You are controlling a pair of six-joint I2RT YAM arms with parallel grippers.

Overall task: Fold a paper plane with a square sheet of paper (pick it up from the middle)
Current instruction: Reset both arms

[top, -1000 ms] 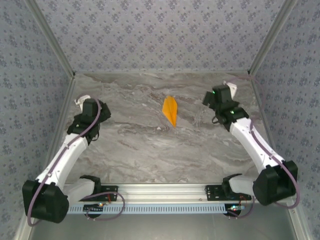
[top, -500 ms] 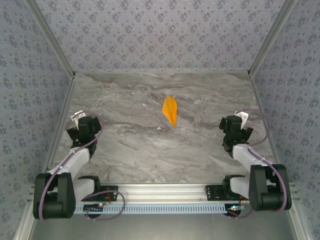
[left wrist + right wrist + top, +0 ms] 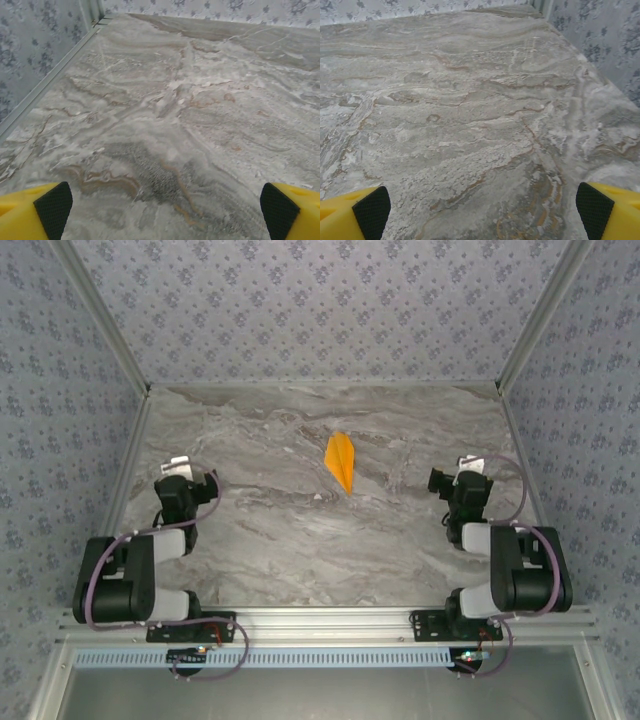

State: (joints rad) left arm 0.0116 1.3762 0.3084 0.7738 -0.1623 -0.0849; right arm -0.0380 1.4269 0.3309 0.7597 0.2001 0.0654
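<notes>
Clearly, the left gripper (image 3: 165, 205) and the right gripper (image 3: 481, 205) stood wide open and held nothing, low over the tabletop (image 3: 280, 530) near its left and right edges. The paper plane (image 3: 341, 461) lay flat near the middle, well apart from both.

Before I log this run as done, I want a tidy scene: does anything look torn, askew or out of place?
Nothing stands out. The paper plane lies on the table, a slim dart with no visible tear, apart from both arms. The left tool and right tool are open and empty.
</notes>
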